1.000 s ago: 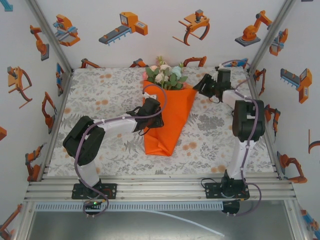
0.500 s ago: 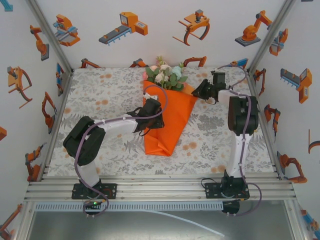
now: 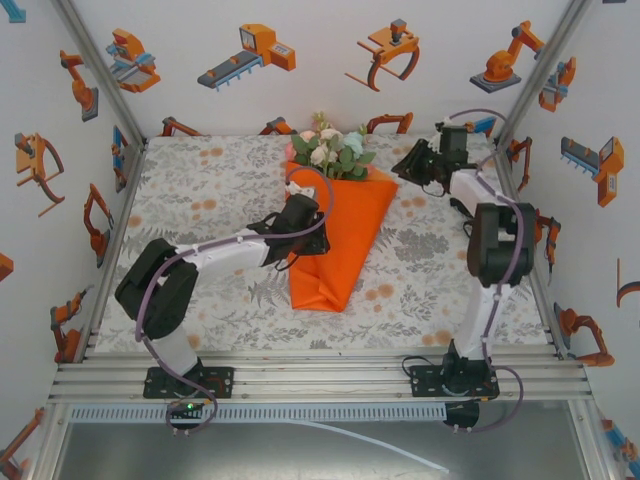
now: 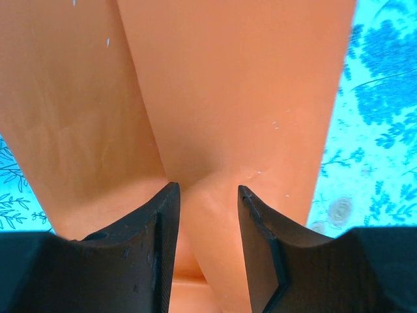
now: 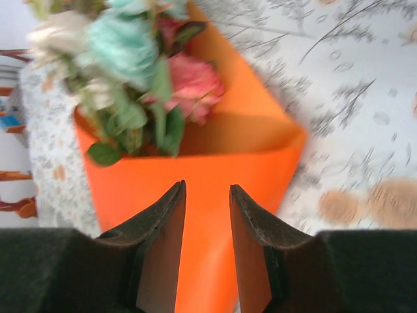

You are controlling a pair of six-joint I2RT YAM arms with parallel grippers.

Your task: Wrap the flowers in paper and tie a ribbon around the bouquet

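one bouquet (image 3: 338, 215) lies on the table (image 3: 200, 190), in the middle and nearer the far edge. its flowers (image 3: 335, 150) point to the far edge and its tip to the near edge. there is one sheet of paper (image 3: 345, 240), several blooms and two grippers.

the left gripper (image 4: 207, 189) hangs over the left side of the cone. its jaws are part-way apart, with nothing between them, so it is not holding the paper. the right gripper (image 5: 207, 189) hangs near the bouquet's right corner, toward the table's far right corner. its jaws are spread, with nothing between them.

half a second ago the right gripper was at the paper's right corner; it has drawn back toward the far right corner since. the left gripper and the bouquet have kept their places, while the left arm's elbow has swung toward the left edge.

the paper is smooth, matte, bright orange, folded into a flat cone with crisp edges. the blooms are soft and ruffled: pink, white and pale blue-green, with green leaves. the fingers are black, matte and tapered. the table's cover carries a grey leaf print with pale orange spots.
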